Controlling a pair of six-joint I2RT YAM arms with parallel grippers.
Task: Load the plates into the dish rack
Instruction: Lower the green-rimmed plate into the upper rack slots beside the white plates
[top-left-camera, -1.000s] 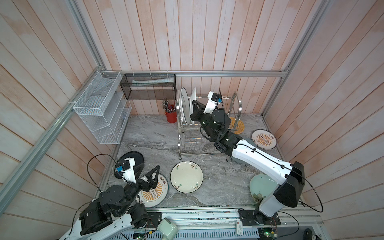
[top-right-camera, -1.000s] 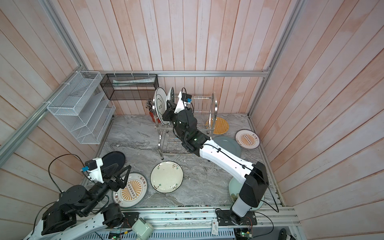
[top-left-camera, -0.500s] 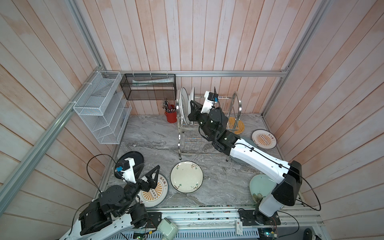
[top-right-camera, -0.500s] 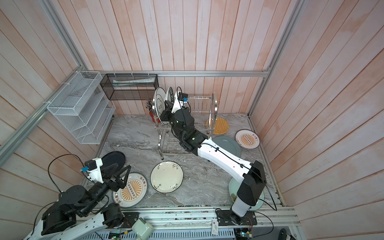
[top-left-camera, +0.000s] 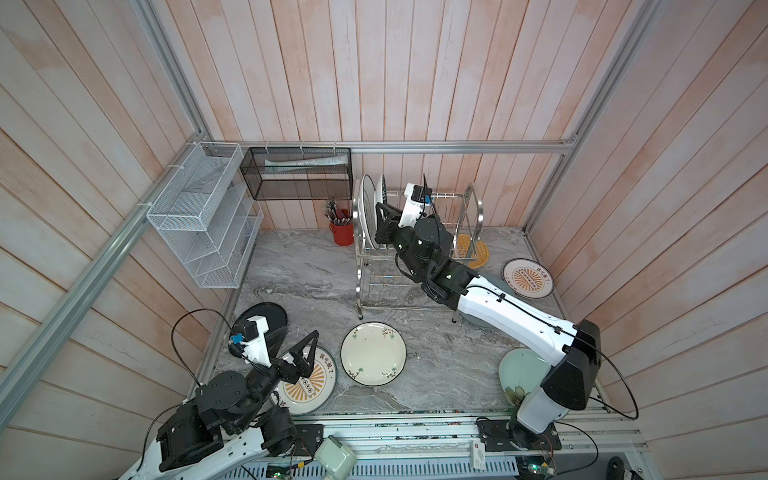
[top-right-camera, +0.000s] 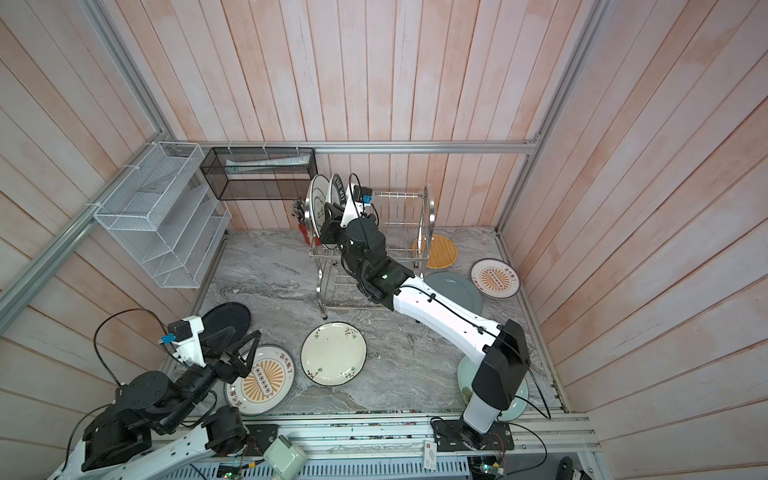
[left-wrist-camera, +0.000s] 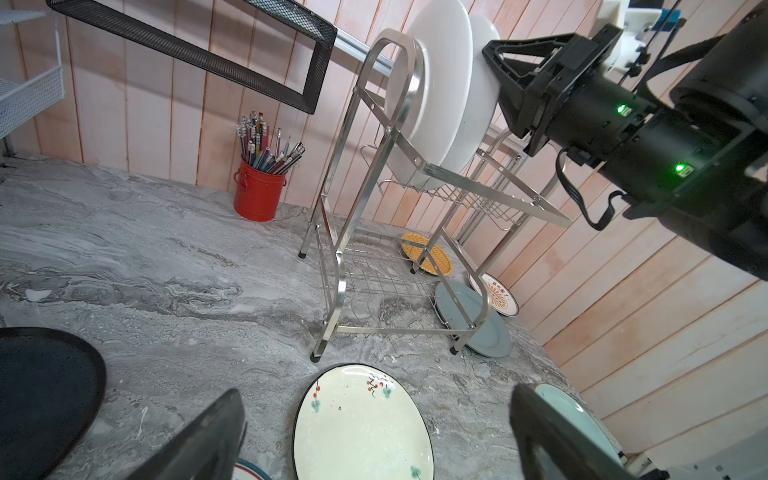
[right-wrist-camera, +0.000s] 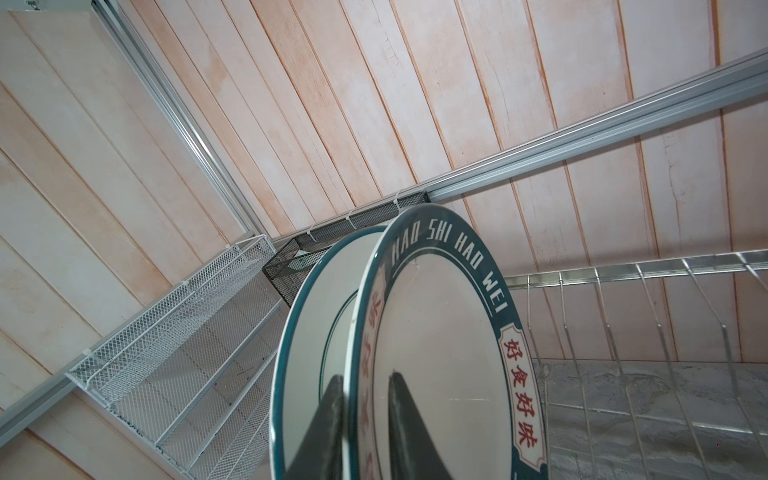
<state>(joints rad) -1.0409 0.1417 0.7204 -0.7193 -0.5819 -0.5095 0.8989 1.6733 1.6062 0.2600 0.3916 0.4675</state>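
The steel dish rack (top-left-camera: 478, 208) (top-right-camera: 428, 216) (left-wrist-camera: 374, 54) holds two dark-rimmed lettered plates (top-left-camera: 365, 208) (top-right-camera: 318, 203) upright at its left end. My right gripper (top-left-camera: 379, 212) (top-right-camera: 328, 212) (right-wrist-camera: 365, 376) straddles the rim of the nearer plate (right-wrist-camera: 440, 353); one finger lies against its back, the other stands slightly off its face, so it is open. Low at front left, my left gripper (top-left-camera: 305, 345) (top-right-camera: 245, 332) (left-wrist-camera: 376, 390) hangs wide open and empty above a sunburst plate (top-left-camera: 309, 388). A cream floral plate (top-left-camera: 373, 354) (left-wrist-camera: 361, 428) lies beside it.
On the marble lie a black plate (top-left-camera: 266, 313), a grey-blue plate (top-right-camera: 453, 286), a pale green plate (top-left-camera: 515, 370), an orange lattice plate (top-left-camera: 478, 251) and another sunburst plate (top-left-camera: 528, 277). A red pencil can (top-left-camera: 341, 230), white mesh organiser (top-left-camera: 203, 220) and black mesh basket (top-left-camera: 297, 174) line the back.
My right gripper has shifted slightly left along the rack's top tier with the lettered plate, and its jaws have slackened on the rim. The left arm has not moved.
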